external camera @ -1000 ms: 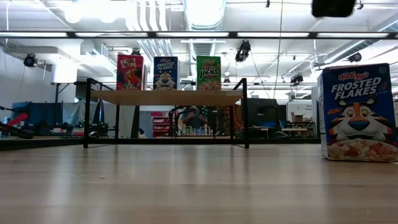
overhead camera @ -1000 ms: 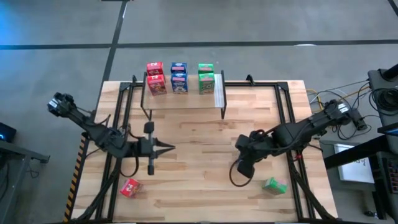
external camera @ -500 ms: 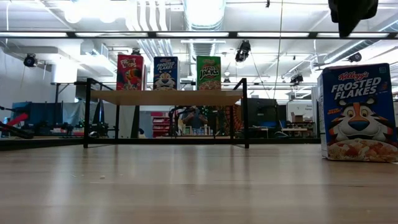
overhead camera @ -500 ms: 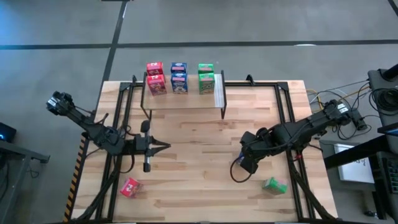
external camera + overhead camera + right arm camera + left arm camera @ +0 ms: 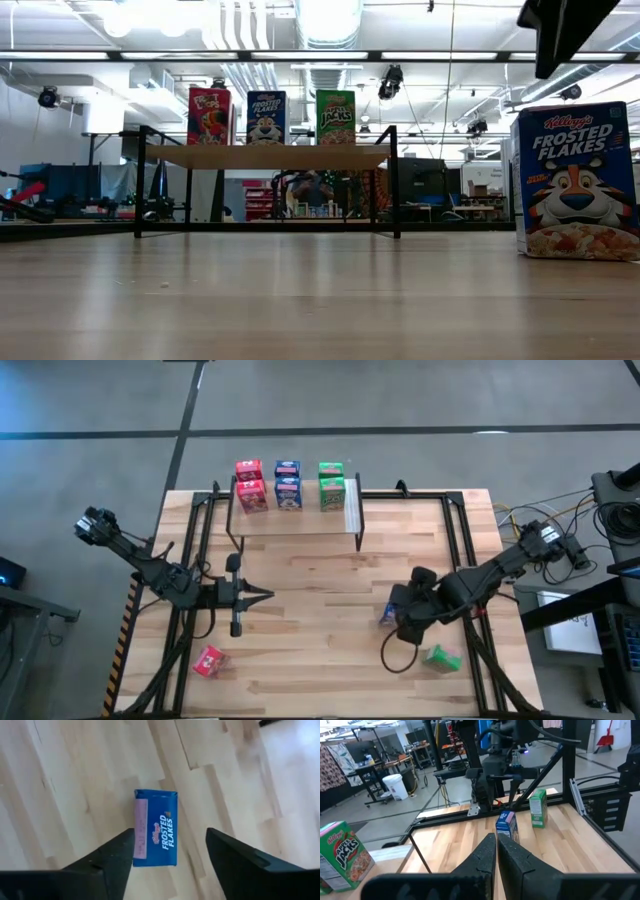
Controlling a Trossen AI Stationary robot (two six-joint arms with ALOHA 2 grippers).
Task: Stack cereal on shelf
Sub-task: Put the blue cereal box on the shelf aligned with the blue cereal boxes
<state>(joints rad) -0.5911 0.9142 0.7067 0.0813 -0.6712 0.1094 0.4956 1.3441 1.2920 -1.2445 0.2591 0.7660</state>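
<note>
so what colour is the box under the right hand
Blue, a Frosted Flakes box; the right wrist view shows it best.

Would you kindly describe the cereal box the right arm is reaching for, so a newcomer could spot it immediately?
Start at the wooden table and look to its right half, where the right gripper hangs with open fingers. Directly under it stands a blue Frosted Flakes box, alone on bare boards. The green box nearby and the red box far left differ in colour.
</note>
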